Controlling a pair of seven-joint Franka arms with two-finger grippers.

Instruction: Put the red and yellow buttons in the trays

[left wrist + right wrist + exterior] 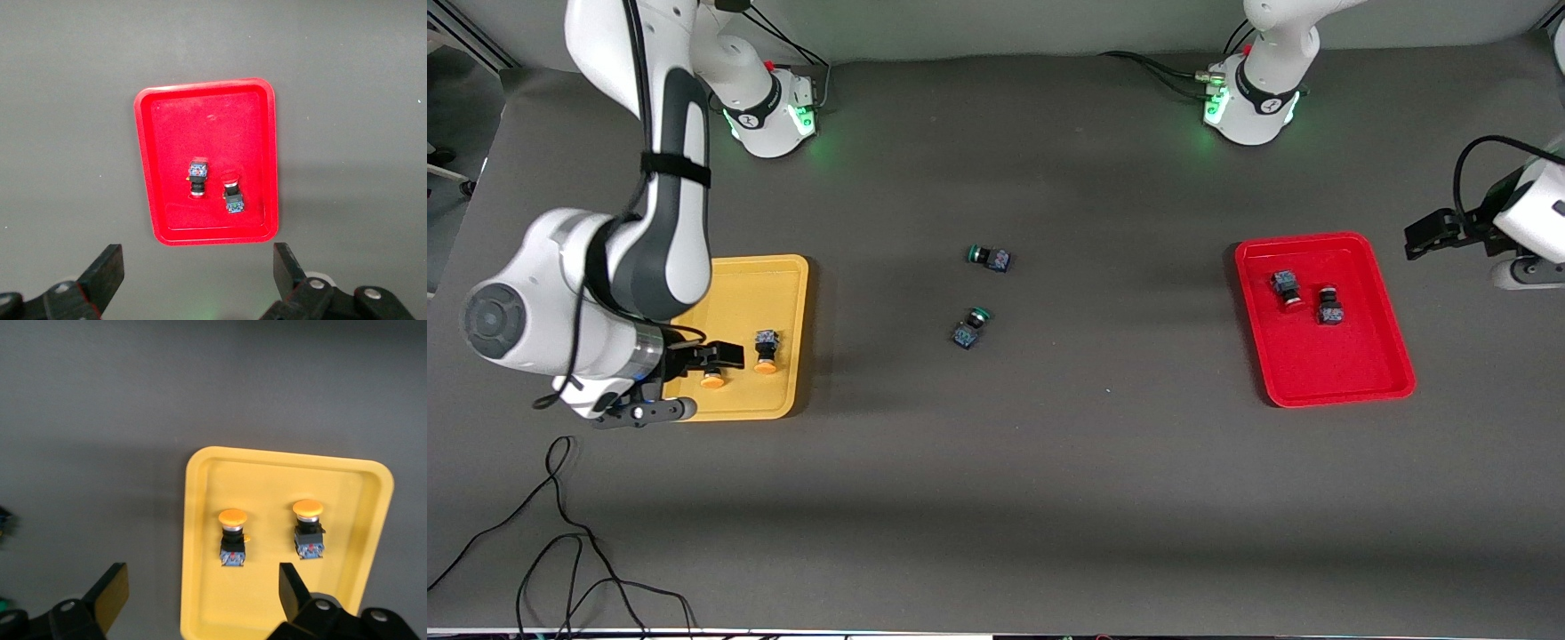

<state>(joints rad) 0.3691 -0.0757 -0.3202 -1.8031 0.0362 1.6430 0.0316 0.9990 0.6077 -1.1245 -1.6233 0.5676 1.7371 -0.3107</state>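
Note:
Two yellow buttons point(766, 351) point(712, 379) lie in the yellow tray point(778, 284) at the right arm's end. My right gripper point(695, 380) hangs open and empty above this tray. In the right wrist view both yellow buttons point(232, 539) point(308, 528) show in the tray point(347, 487), beyond the open gripper point(200, 593). Two red buttons point(1286, 289) point(1330, 305) lie in the red tray point(1343, 373). My left gripper point(1445, 244) is open and empty, raised beside the red tray. The left wrist view shows the red tray point(167, 133) and its buttons point(197, 177) point(232, 195) past the open gripper point(197, 273).
Two green-capped switches point(990, 258) point(971, 326) lie on the grey table between the trays. Loose black cables point(560, 533) lie on the table near the front camera at the right arm's end.

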